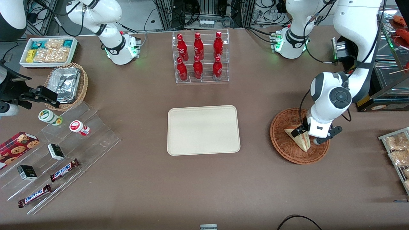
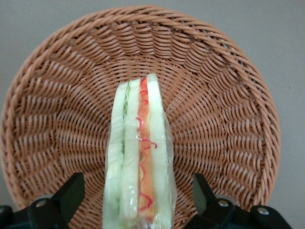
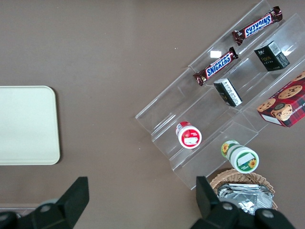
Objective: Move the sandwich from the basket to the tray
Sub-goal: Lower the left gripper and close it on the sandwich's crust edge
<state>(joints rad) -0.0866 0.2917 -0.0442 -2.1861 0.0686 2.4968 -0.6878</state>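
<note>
A wrapped triangular sandwich (image 1: 301, 140) (image 2: 140, 152) stands on edge in the round reddish-brown wicker basket (image 1: 281, 147) (image 2: 52, 105), toward the working arm's end of the table. My left gripper (image 1: 308, 135) (image 2: 138, 195) is over the basket and open. One black finger (image 2: 71, 193) stands on each side of the sandwich, each with a visible gap to the wrap. The red and green filling shows along the sandwich's cut edge. In the middle of the table lies the cream tray (image 1: 203, 130) (image 3: 26, 125), with nothing on it.
A clear rack of red bottles (image 1: 200, 57) stands farther from the front camera than the tray. Toward the parked arm's end are a stepped acrylic shelf (image 1: 96, 140) with snack bars and cups, a tan basket of foil containers (image 1: 65, 84) and a white snack box (image 1: 48, 51). A snack rack (image 1: 397, 150) lies beside the basket.
</note>
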